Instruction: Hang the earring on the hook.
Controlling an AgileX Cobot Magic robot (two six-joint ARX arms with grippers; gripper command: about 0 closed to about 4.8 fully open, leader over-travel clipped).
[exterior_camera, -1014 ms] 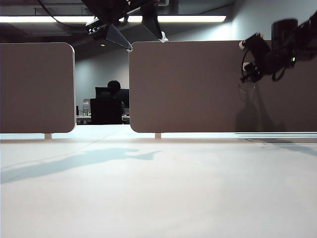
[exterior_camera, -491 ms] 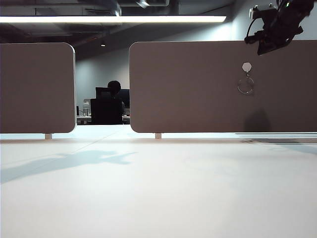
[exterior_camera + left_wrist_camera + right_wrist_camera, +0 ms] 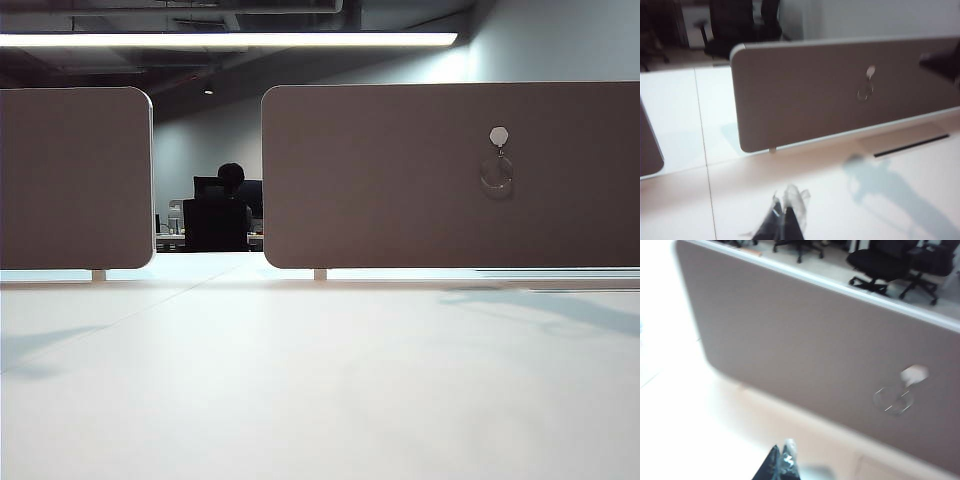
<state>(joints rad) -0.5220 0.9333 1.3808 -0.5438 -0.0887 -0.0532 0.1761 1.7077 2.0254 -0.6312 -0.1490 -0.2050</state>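
The earring [image 3: 496,174], a thin silver hoop, hangs from the hook [image 3: 498,136], a pale hexagonal cap on the right brown panel [image 3: 380,180]. Both show again in the left wrist view, earring [image 3: 865,93] under hook [image 3: 870,71], and blurred in the right wrist view, earring [image 3: 893,400] under hook [image 3: 914,374]. My left gripper [image 3: 786,205] is shut with nothing in it, well back from the panel above the white table [image 3: 320,380]. My right gripper [image 3: 782,455] is also shut and empty, away from the earring. Neither gripper appears in the exterior view.
A second brown panel [image 3: 75,178] stands at the left with a gap between the two. Behind the gap a person sits at a desk [image 3: 225,210]. Office chairs [image 3: 880,262] stand beyond the panel. A dark slot [image 3: 910,146] lies in the table near the panel's foot.
Both arms have pulled up and out of the exterior view. The right gripper left the earring on the hook. Both grippers have shut.
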